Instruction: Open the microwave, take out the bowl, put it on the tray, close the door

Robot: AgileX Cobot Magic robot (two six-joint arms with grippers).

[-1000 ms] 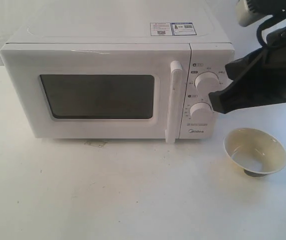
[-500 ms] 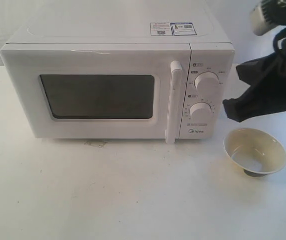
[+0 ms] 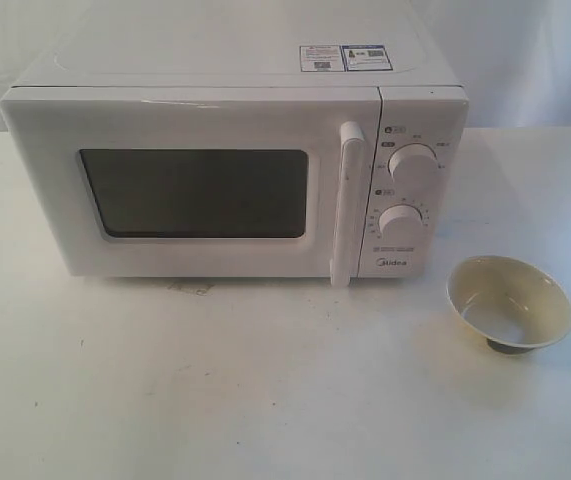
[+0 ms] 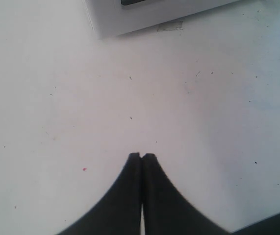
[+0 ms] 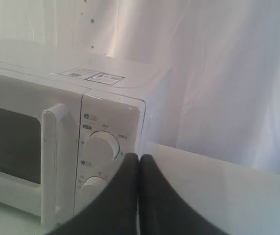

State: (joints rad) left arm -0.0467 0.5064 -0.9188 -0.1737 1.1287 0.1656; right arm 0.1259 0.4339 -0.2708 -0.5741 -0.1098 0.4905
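Observation:
The white microwave [image 3: 235,170] stands at the back of the table with its door [image 3: 190,185] shut and the bar handle [image 3: 348,205] upright. The cream bowl [image 3: 510,303] sits upright on the table to the right of the microwave, in front of it. No tray shows in any view. My right gripper [image 5: 139,156] is shut and empty, off to the right of the microwave's dials [image 5: 102,145], and out of the exterior view. My left gripper [image 4: 141,155] is shut and empty above bare table, with a microwave corner [image 4: 130,14] beyond it.
White table top [image 3: 265,390] spreads in front of the microwave. A white curtain [image 5: 218,73] hangs behind the table. A small mark [image 3: 197,289] lies on the table under the microwave's front edge.
My right arm has drawn back to the right from the dials and left the exterior view. The microwave and the bowl have not moved.

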